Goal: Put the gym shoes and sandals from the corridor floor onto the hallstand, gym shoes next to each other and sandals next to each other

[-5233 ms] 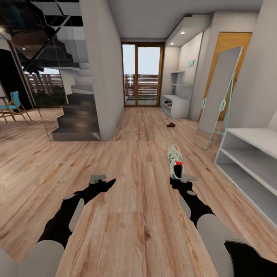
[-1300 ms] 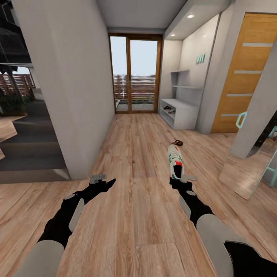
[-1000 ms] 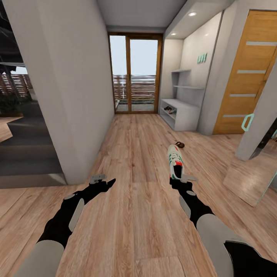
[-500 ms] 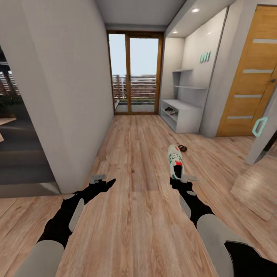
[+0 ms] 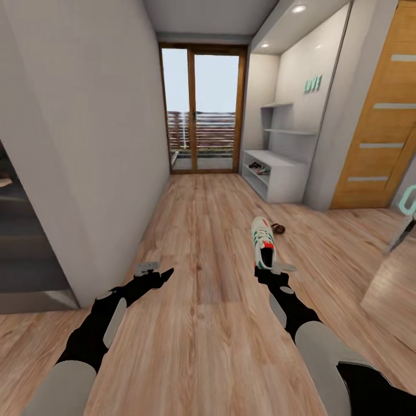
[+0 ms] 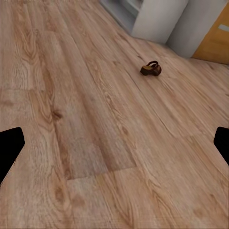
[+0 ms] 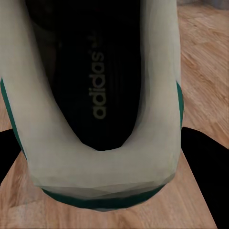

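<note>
Gym shoe (image 5: 263, 242): white with green side stripes and a red-orange tongue, held off the floor just right of the head view's centre, toe pointing up the frame towards the far end of the corridor; the right wrist view looks straight into its dark insole (image 7: 93, 71) with grey lettering, heel rim nearest the camera
Right gripper (image 5: 273, 270): at the shoe's heel end in the head view, fingers clamped on the heel; in the right wrist view black fingers (image 7: 202, 167) sit against either side of the white heel
Sandal (image 5: 278, 229): small, brown, lying on the corridor floor just right of the held shoe's toe in the head view; in the left wrist view it sits upper right of centre (image 6: 151, 69), alone on the planks
Hallstand (image 5: 277, 173): pale grey-white unit against the right-hand wall, right of centre in the upper half of the head view, low two-tier bench with shelves above; small dark items on its lower tier, too small to identify
Left gripper (image 5: 151, 270): lower left of centre in the head view, above the floor, fingers spread apart and empty; in the left wrist view black fingertips (image 6: 10, 148) show at the two side edges with bare planks between
Corridor floor (image 5: 208, 219): light brown wood-grain planks running to the far end
Glass doors (image 5: 202, 110): wood-framed, at the far end, top centre of the head view
Wooden door (image 5: 381, 133): orange-brown, upper right edge
Wall (image 5: 81, 133): pale grey, along the left side
</note>
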Tool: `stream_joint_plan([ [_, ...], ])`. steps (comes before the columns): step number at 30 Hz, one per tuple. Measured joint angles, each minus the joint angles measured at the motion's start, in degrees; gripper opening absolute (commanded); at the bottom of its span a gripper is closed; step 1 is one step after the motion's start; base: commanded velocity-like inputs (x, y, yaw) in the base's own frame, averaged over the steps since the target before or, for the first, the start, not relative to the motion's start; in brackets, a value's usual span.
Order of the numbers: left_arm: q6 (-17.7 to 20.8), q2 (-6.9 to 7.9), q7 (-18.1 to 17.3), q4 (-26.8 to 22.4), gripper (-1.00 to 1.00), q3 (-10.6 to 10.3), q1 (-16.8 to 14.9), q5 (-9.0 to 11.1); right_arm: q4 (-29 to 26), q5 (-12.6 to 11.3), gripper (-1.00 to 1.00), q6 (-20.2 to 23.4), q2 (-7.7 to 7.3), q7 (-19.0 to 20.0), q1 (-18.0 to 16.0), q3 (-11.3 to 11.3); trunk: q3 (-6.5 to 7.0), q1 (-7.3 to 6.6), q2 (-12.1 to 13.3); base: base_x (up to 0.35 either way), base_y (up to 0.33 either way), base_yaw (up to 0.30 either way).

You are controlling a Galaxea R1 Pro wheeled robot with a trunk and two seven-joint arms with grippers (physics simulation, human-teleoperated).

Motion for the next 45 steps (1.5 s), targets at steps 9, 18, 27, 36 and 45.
stream_joint_plan([
  [9,0.0,-0.02,0.0,0.0,1.00,0.0,0.0,0.0,0.1,-0.2,-1.00,-0.2,0.04,-0.1,0.0,-0.1,0.00,0.00,0.0,0.343,0.000,0.000],
  [18,0.0,0.00,0.0,0.0,1.00,0.0,0.0,0.0,0.0,-0.2,-1.00,0.0,-0.13,-0.1,0.0,-0.1,0.00,0.00,0.0,0.343,0.000,0.000],
  [27,0.0,-0.01,0.0,0.0,1.00,0.0,0.0,0.0,0.0,-0.2,-1.00,0.4,-0.14,-0.2,0.0,-0.2,0.00,0.00,0.0,0.343,0.000,0.000],
  [36,0.0,-0.03,0.0,0.0,1.00,0.0,0.0,0.0,0.0,-0.2,-1.00,0.6,-0.19,-0.1,0.0,0.0,0.00,0.00,0.0,0.343,0.000,0.000],
  [45,0.0,-0.02,0.0,0.0,1.00,0.0,0.0,0.0,0.0,-0.2,-1.00,0.5,-0.24,0.0,0.0,0.1,0.00,0.00,0.0,0.343,0.000,-0.176],
])
